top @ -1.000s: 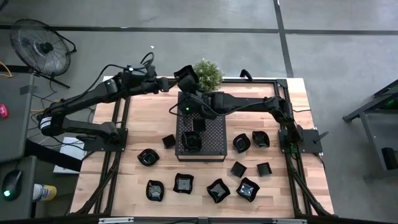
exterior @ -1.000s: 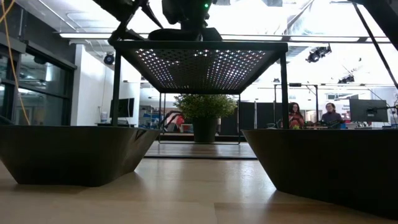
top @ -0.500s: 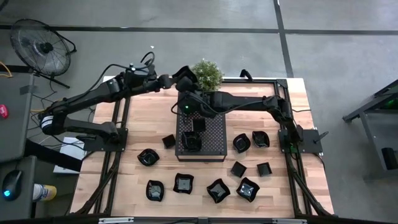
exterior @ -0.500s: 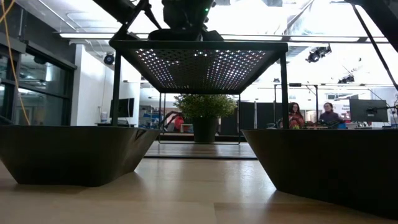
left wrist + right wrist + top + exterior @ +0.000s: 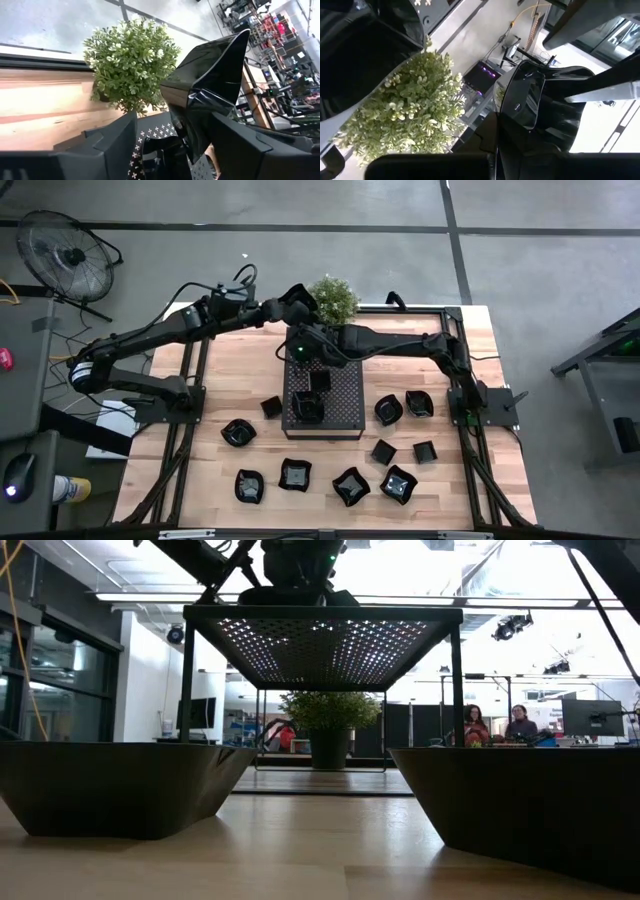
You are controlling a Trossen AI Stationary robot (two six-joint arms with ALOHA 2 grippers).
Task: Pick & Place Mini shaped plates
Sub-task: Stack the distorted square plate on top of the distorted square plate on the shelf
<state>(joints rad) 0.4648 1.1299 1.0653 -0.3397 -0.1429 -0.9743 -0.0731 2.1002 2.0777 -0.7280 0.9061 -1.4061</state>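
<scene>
Wooden table carries scattered mini shaped plates over grey concrete floor.
</scene>
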